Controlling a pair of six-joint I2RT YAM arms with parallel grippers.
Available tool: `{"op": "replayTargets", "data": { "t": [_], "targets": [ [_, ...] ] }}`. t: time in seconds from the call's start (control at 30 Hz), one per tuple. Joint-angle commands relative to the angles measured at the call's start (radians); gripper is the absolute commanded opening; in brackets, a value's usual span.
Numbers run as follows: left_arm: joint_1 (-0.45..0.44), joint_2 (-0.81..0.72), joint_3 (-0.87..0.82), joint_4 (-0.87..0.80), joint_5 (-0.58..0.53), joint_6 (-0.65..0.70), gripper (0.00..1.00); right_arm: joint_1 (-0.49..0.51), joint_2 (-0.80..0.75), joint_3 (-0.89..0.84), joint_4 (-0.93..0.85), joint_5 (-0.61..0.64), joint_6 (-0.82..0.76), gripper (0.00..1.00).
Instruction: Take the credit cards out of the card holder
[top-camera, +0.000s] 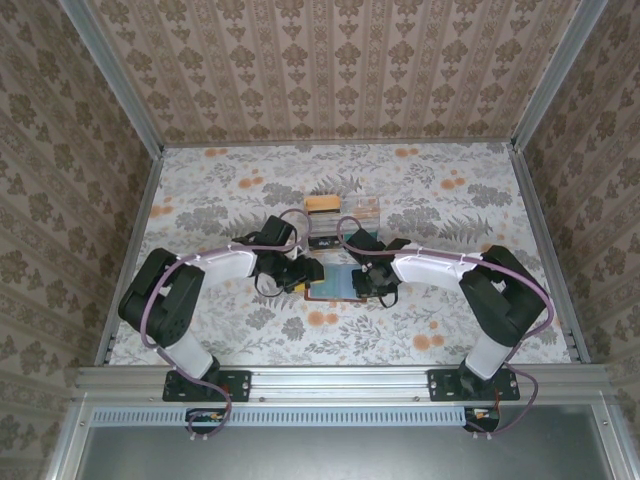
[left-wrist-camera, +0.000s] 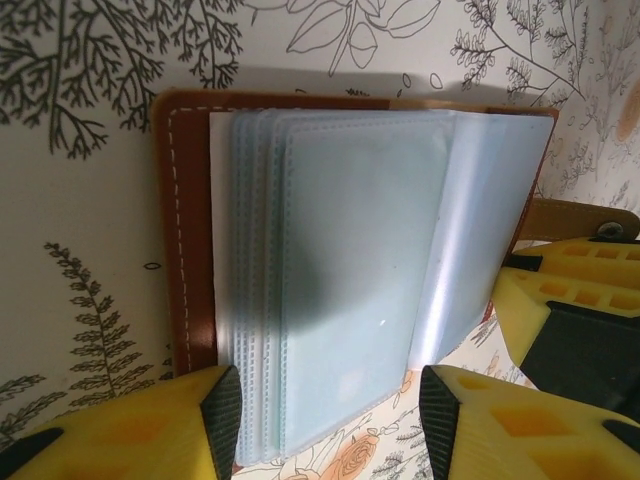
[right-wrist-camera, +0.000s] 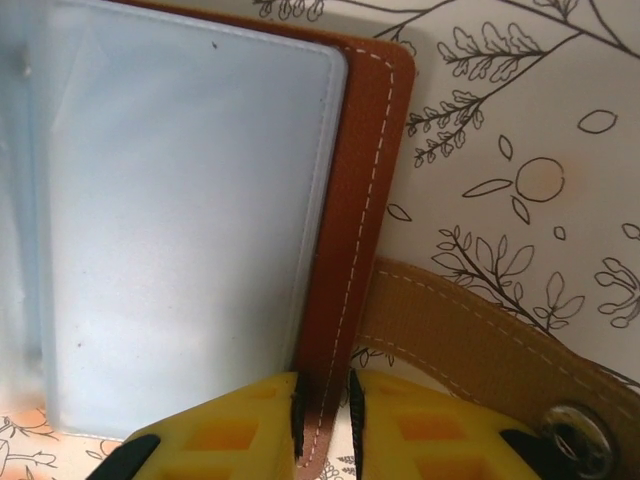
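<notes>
The card holder (top-camera: 336, 284) lies open on the flowered table between my two grippers. In the left wrist view its reddish-brown cover (left-wrist-camera: 185, 230) carries a fanned stack of frosted blue-grey sleeves (left-wrist-camera: 340, 260). My left gripper (left-wrist-camera: 330, 420) is open, one yellow finger on each side of the sleeves' near edge. My right gripper (right-wrist-camera: 322, 420) is slightly open over the stitched right edge of the card holder's cover (right-wrist-camera: 360, 180). The credit cards cannot be made out through the frosted sleeves.
A tan strap (right-wrist-camera: 470, 330) with a metal snap (right-wrist-camera: 585, 430) trails from the holder's right side. A clear plastic compartment box (top-camera: 345, 218) holding an orange item (top-camera: 322, 203) stands just behind the holder. Patterned walls and metal rails enclose the table.
</notes>
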Motion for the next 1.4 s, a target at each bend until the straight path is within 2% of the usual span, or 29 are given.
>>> {"op": "replayTargets", "data": {
  "t": [0.0,0.27,0.57,0.83,1.37],
  "targets": [
    [-0.009,0.018,0.021,0.013,0.010,0.021,0.53,-0.003,0.016,-0.015,0.008,-0.015,0.015,0.22],
    [-0.013,0.022,0.023,0.018,0.014,0.025,0.49,-0.002,0.021,-0.022,0.014,-0.022,0.023,0.22],
    [-0.014,-0.051,0.051,-0.038,-0.046,0.040,0.49,-0.002,0.023,-0.028,0.017,-0.024,0.029,0.20],
    [-0.020,-0.005,0.065,-0.026,-0.013,0.049,0.48,-0.001,0.030,-0.027,0.018,-0.027,0.032,0.19],
    [-0.026,0.007,0.044,-0.080,-0.031,0.049,0.46,0.003,0.037,-0.020,0.022,-0.028,0.040,0.19]
  ]
}}
